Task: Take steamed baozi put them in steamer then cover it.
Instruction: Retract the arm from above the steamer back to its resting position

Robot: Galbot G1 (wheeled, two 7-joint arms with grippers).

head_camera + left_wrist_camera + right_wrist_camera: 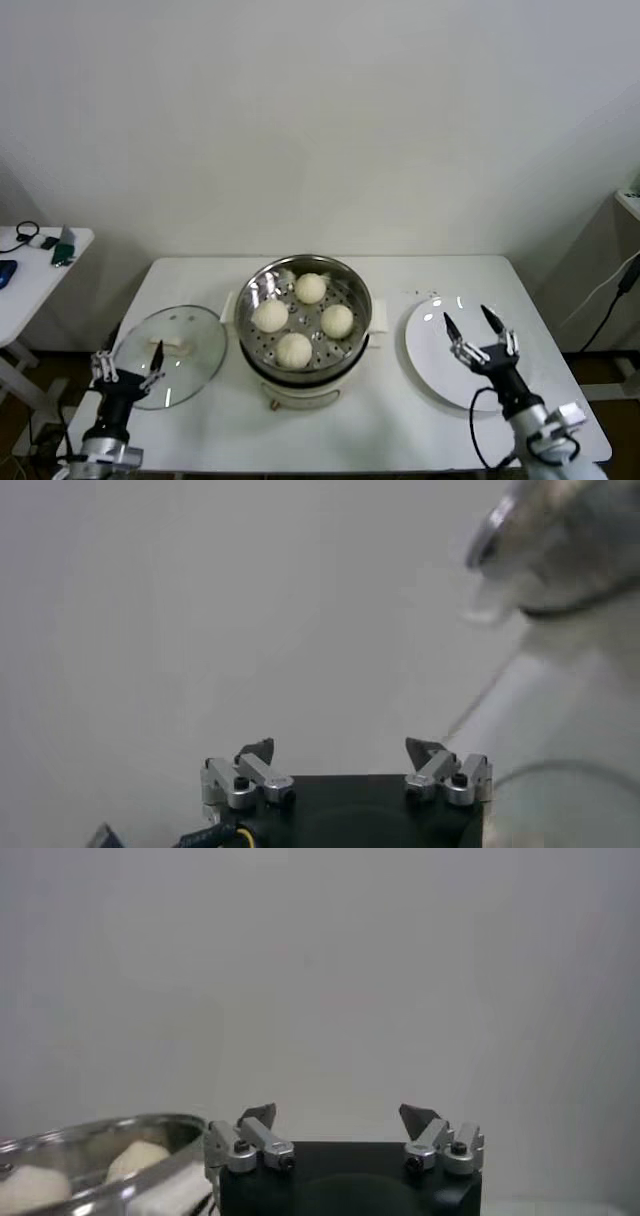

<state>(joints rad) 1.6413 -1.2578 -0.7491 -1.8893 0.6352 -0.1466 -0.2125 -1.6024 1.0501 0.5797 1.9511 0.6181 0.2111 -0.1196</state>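
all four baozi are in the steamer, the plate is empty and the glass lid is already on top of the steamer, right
Not quite. In the head view the glass lid lies flat on the table beside the steamer, on the robot's left, not on it. The four baozi are in the steamer and the plate is empty.

Setting: robot test room or lab, staged as a cooking station; not a real kitchen.

- Walls: plain white, bare, on all visible sides.
- White desk (200, 420): stands alone against the wall, ahead of both sets of jaws.
- Kitchen props on it: steamer (303, 318) on a white cooker base, between the two sets of jaws; glass cover (172, 354) lying just ahead of the left jaws; white plate (440, 350) under the right jaws.
- Side desk (30, 270): white, well out beyond the left jaws, carrying small electronics and cabling.
- Black cables (610, 295): hanging down beside a grey unit, out beyond the right jaws.
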